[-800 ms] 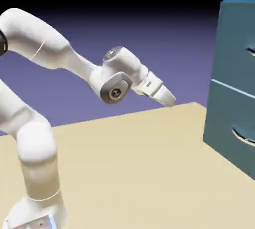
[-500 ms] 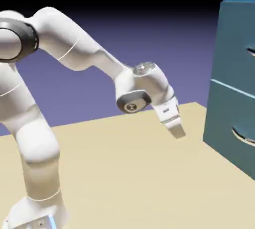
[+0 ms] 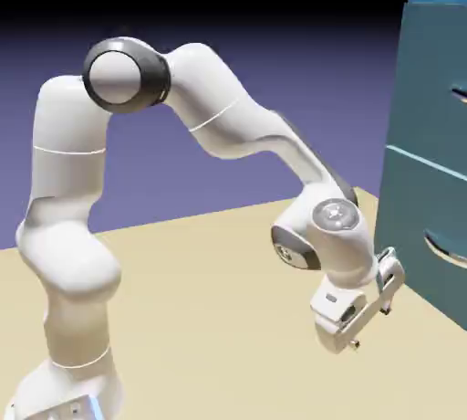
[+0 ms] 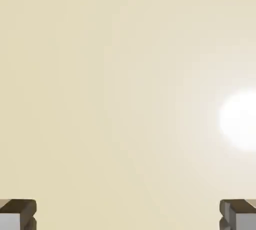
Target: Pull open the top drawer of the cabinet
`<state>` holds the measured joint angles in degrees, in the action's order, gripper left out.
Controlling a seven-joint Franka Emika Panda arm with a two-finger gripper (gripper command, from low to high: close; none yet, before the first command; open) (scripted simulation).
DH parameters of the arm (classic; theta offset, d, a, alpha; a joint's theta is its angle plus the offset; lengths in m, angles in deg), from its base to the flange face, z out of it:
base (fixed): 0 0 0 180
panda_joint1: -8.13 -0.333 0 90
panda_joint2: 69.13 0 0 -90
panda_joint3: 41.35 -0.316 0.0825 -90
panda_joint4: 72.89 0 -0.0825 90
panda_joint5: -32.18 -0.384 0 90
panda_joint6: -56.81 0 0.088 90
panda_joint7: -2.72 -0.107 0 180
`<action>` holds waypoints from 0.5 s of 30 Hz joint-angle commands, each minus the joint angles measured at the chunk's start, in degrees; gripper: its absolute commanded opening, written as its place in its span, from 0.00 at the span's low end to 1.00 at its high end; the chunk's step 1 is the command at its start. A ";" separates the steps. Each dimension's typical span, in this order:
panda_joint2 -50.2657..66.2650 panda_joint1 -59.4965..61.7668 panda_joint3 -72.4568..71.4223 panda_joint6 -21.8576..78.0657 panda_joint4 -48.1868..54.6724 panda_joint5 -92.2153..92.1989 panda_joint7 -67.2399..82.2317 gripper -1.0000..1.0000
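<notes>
The teal-blue cabinet [image 3: 429, 80] stands at the exterior view's right edge. Its top drawer [image 3: 436, 89] is the upper flat panel, closed flush, and only the tip of its silvery handle [image 3: 460, 94] shows at the picture's edge. My gripper [image 3: 369, 327] hangs low over the tan table, left of and below the drawer, well apart from it and pointing down. In the hand view my gripper [image 4: 128, 216] is open, with its fingertips [image 4: 17, 214] far apart and only bare table between them. No cabinet shows in that view.
Below a pale seam, the lower drawer panel [image 3: 415, 226] carries its own curved handle [image 3: 447, 254], close to the right of my hand. The tan table [image 3: 201, 318] stretches beneath the arm. A bright glare spot [image 4: 242, 121] lies on the table in the hand view.
The arm has swung down and toward the cabinet. The hand dropped from mid-height to just above the table and turned to face downward. The jaws stayed open.
</notes>
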<state>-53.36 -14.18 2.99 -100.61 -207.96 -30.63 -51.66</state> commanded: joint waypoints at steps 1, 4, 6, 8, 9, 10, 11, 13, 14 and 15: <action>1.92 -0.86 1.76 0.66 1.03 -2.50 -0.47 0.50; 7.69 -3.43 7.04 2.63 4.12 -9.97 -1.89 0.50; 11.53 -5.15 10.56 3.95 6.18 -14.95 -2.84 0.50; 15.37 -6.86 14.07 5.27 8.23 -19.94 -3.78 0.50; 17.29 -7.72 15.83 5.92 9.26 -22.43 -4.26 0.50; 19.22 -8.58 17.59 6.58 10.29 -24.92 -4.73 0.50; 21.14 -9.44 19.35 7.24 11.32 -27.41 -5.20 0.50; 24.98 -11.15 22.87 8.56 13.38 -32.40 -6.15 0.50; 26.90 -12.01 24.63 9.21 14.41 -34.89 -6.62 0.50; 28.82 -12.87 26.39 9.87 15.44 -37.38 -7.10 0.50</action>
<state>-24.54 -27.04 29.37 -90.74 -192.52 -68.01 -58.76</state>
